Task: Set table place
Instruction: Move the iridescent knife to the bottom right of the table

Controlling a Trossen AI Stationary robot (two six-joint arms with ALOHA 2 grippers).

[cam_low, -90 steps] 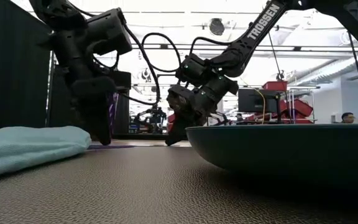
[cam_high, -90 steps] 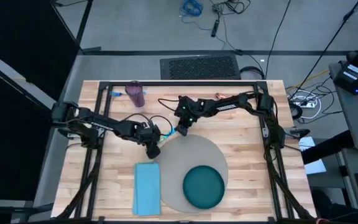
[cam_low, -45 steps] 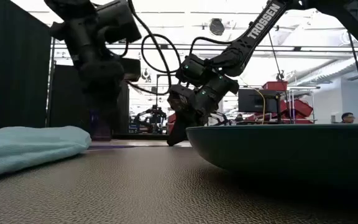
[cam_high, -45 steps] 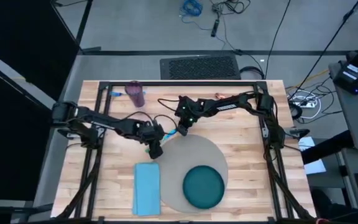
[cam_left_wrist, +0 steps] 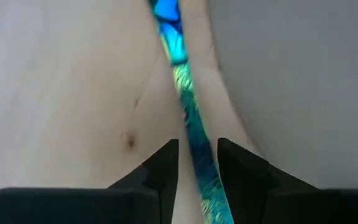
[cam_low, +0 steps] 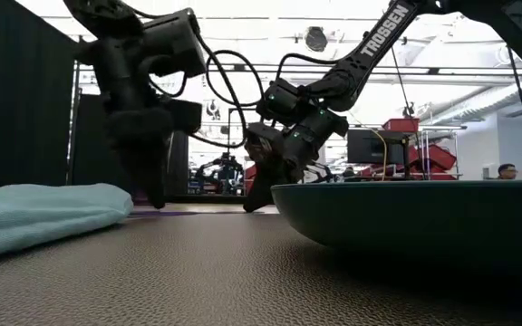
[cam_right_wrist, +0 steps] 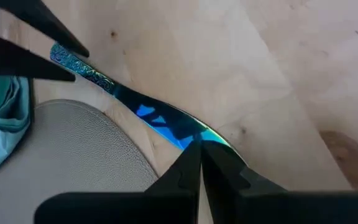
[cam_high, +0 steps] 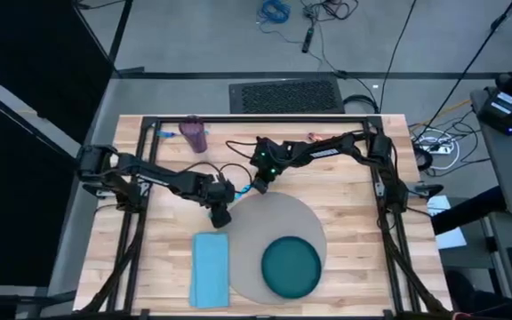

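Grey placemat [cam_high: 274,240] on the wood surface [cam_high: 345,191] carries my teal plate [cam_high: 291,267]; from above, both my hands meet at its far-left edge. At wrist level, my left hand [cam_left_wrist: 197,155] straddles an iridescent blue knife [cam_left_wrist: 188,112], fingers slightly apart. My right hand [cam_right_wrist: 199,149] is shut above the knife's other end, beside the placemat.

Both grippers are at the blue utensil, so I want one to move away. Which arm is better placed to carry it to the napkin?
Left. Its gripper straddles the utensil's handle and sits nearest the napkin; the right gripper is shut above the far end.
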